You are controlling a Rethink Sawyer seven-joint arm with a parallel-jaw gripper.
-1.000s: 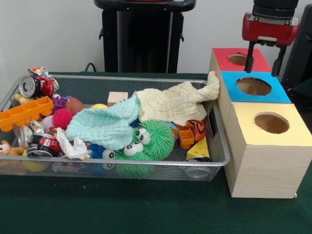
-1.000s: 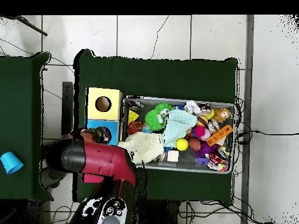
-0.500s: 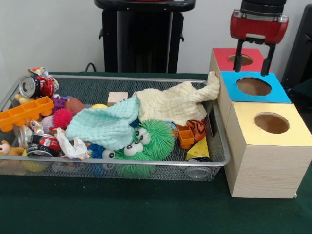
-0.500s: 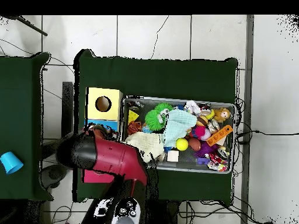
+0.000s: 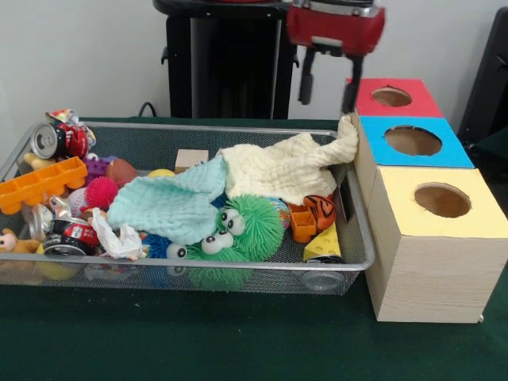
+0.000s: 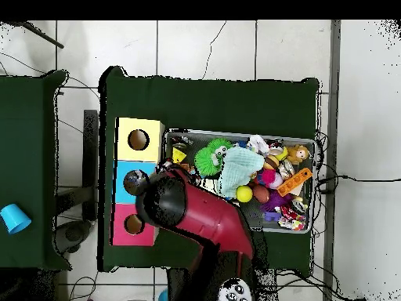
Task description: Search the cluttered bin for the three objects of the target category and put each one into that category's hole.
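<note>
You are holding the red and black gripper (image 5: 326, 83) empty, fingers apart, above the wire mesh bin's (image 5: 359, 238) end beside the red-topped wooden box (image 5: 413, 101), probably because its target is lying somewhere under the cream knitted cloth (image 5: 282, 168), though which item is unclear.

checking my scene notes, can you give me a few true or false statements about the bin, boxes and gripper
1. The red and black gripper is open and holds nothing. True.
2. The cream knitted cloth drapes over the wire mesh bin's rim toward the boxes. True.
3. The yellow-topped wooden box stands farthest from the camera in the front view. False: it is nearest; the red-topped box is farthest.
4. The green fuzzy ball with googly eyes sits in the blue-topped box. False: it lies in the bin.
</note>
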